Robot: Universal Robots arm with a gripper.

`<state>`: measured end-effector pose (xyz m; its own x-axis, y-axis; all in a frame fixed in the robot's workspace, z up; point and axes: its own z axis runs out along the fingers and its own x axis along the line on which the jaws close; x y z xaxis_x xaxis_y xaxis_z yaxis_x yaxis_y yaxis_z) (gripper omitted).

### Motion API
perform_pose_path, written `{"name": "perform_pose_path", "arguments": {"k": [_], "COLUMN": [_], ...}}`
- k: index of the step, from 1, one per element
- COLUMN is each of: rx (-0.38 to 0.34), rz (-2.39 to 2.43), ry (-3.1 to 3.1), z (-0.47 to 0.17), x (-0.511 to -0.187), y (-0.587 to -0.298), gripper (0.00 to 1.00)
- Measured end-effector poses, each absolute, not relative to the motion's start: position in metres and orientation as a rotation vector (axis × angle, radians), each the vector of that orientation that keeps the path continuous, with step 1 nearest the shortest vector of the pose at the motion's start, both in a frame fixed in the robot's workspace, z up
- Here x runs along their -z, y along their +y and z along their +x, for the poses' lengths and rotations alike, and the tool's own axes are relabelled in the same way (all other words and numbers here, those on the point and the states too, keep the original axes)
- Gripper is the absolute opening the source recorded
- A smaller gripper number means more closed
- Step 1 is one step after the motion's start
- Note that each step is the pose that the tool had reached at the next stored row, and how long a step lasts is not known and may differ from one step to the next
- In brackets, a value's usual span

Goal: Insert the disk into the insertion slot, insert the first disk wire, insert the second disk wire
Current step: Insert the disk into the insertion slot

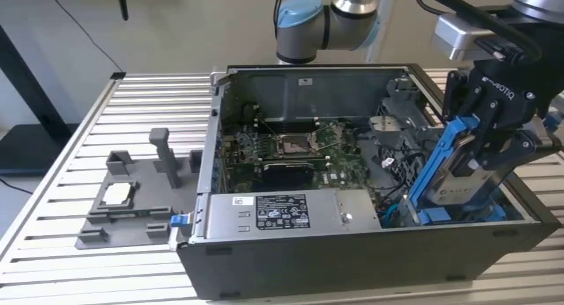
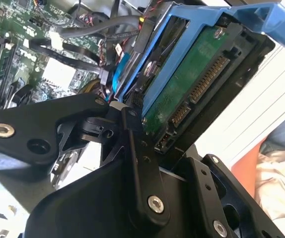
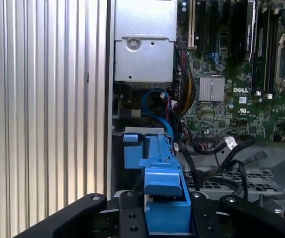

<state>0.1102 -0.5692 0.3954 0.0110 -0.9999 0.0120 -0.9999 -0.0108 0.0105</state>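
1. We judge the first step to be in hand: getting the disk into the insertion slot.
2. The gripper is pinched onto the disk, its fingers clasping the blue carrier frame from both sides. It hangs in the right part of the exterior view, over the open computer case.
3. The disk stands on edge and leans, with its upper end towards the top of the exterior view. Its lower end is down at the blue fittings of the slot, in the lower right corner of the case.
4. We cannot tell how far the lower end has entered the slot, but most of the disk is clearly outside it, so the disk is not yet seated.
5. In the second wrist view the connector strip on the disk's green board is bare, with nothing plugged in. Loose black cables lie beside the motherboard, so we judge both wire steps undone.
6. As we see it, seating the disk calls for squaring the carrier's edges to the slot's walls and a straight, gentle push along them. The grip must stay firm and the nearby cables must not get trapped.
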Motion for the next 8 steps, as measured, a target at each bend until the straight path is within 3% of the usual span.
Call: {"name": "perform_pose_path", "arguments": {"k": [8], "rx": [0.0], "rz": [2.226], "ry": [-2.199], "z": [0.11], "x": [-0.382], "y": [-0.569], "gripper": [0.33]}}
